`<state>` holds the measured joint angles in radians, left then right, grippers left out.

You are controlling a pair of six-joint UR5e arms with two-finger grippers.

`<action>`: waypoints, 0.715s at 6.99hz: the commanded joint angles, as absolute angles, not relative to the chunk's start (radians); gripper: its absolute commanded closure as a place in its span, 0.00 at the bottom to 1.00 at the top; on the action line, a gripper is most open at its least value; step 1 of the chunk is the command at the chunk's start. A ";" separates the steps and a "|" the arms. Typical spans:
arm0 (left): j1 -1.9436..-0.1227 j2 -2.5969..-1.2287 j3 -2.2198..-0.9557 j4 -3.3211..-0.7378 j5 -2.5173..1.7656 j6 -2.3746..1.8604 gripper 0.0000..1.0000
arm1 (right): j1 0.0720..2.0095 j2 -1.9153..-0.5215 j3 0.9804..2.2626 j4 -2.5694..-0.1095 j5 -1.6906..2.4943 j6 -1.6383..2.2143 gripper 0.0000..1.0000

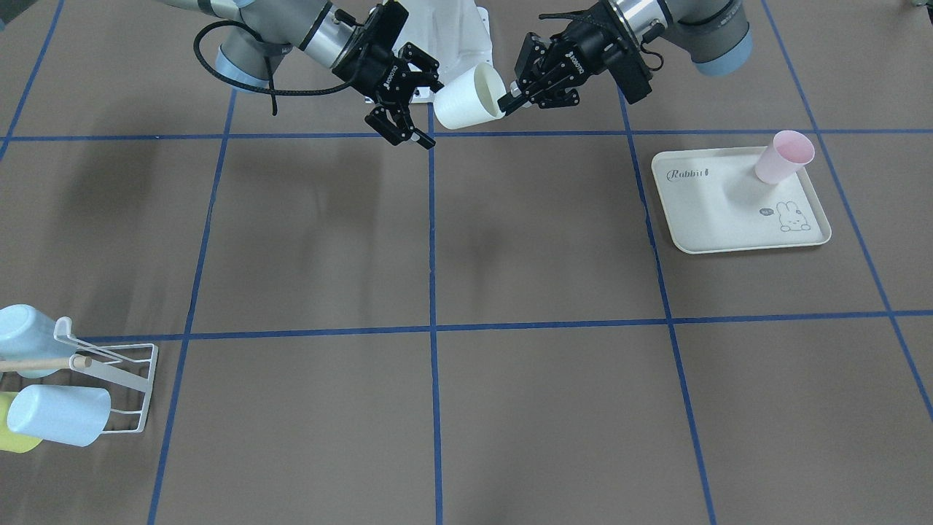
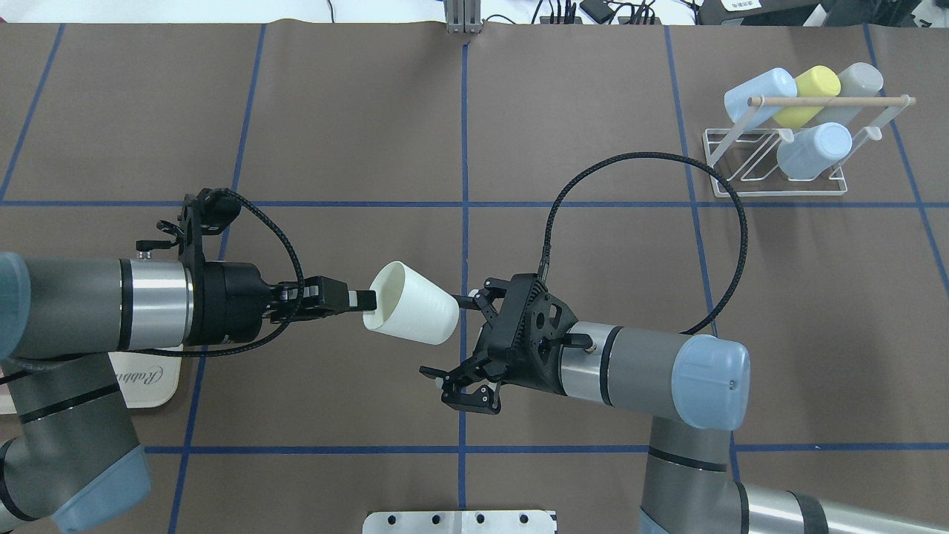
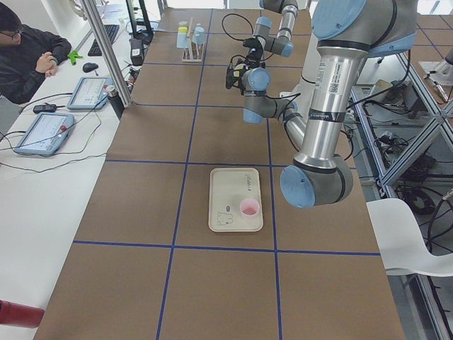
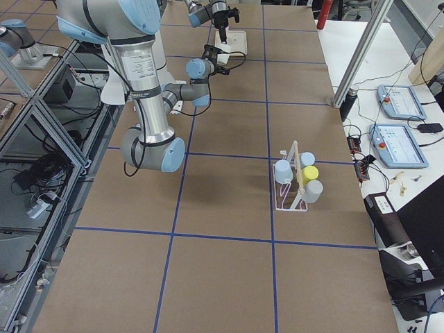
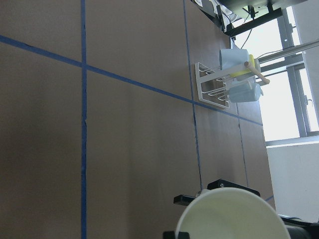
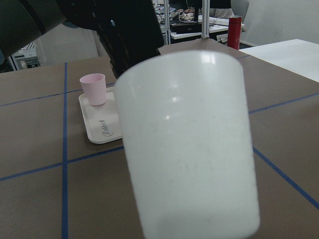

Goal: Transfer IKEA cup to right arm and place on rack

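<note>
Cup (image 6: 189,144) fills the right wrist view, seen side-on. Overhead, left to right: left arm (image 2: 148,311), jaws narrow, pinching the cup's rim (one finger looks to be inside the mouth); cup aloft over mid-counter (image 2: 630,252), lying sideways, base pointing right; right arm (image 2: 645,363), jaws spread wide just beside that base, contact unclear; rack (image 2: 775,185) at far right, carrying blue, yellow and grey cups.
</note>
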<state>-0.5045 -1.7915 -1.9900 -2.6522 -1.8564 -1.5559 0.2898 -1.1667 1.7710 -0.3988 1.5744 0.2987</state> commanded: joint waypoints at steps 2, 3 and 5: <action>-0.470 -1.784 -1.982 -2.652 -1.855 -1.552 1.00 | 0.288 -1.166 1.759 -0.362 1.574 0.293 0.01; -0.465 -1.787 -1.973 -2.654 -1.855 -1.552 1.00 | 0.288 -1.167 1.758 -0.329 1.574 0.293 0.01; -0.462 -1.792 -1.967 -2.654 -1.855 -1.552 1.00 | 0.285 -1.166 1.758 -0.321 1.569 0.293 0.02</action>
<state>-0.4643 -1.7902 -1.9694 -2.6536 -1.8539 -1.5524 0.2867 -1.1668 1.7582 -0.3273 1.5706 0.2930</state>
